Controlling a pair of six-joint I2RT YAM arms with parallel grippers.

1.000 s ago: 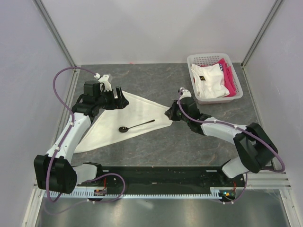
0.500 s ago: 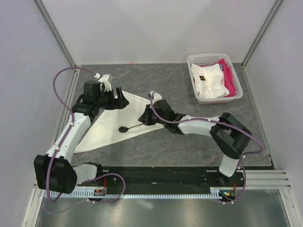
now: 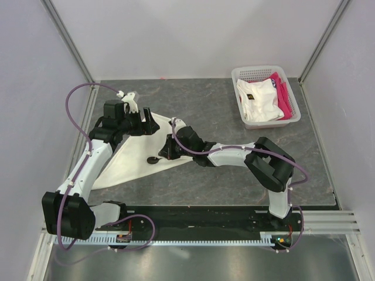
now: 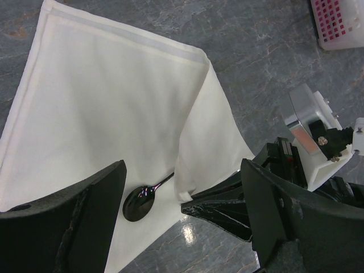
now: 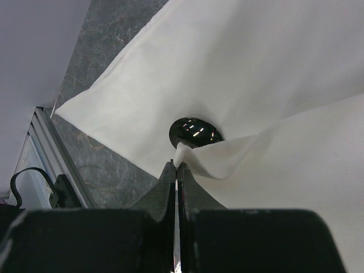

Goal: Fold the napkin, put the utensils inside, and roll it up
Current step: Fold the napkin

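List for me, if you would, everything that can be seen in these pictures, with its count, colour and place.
table: one, grey stone pattern, under everything.
napkin: one, cream-white, left of the table's middle, one corner lifted and folded over towards the spoon.
spoon: one, black, lying on the napkin, its bowl showing and most of its handle hidden under the folded corner.
basket: one, white, far right corner of the table.
garment: one, white with a small dark mark, in the basket.
cloth: one, pink, in the basket beside the garment.
left gripper: one, black, open, above the napkin.
right gripper: one, black, shut on the napkin's corner by the spoon's bowl.
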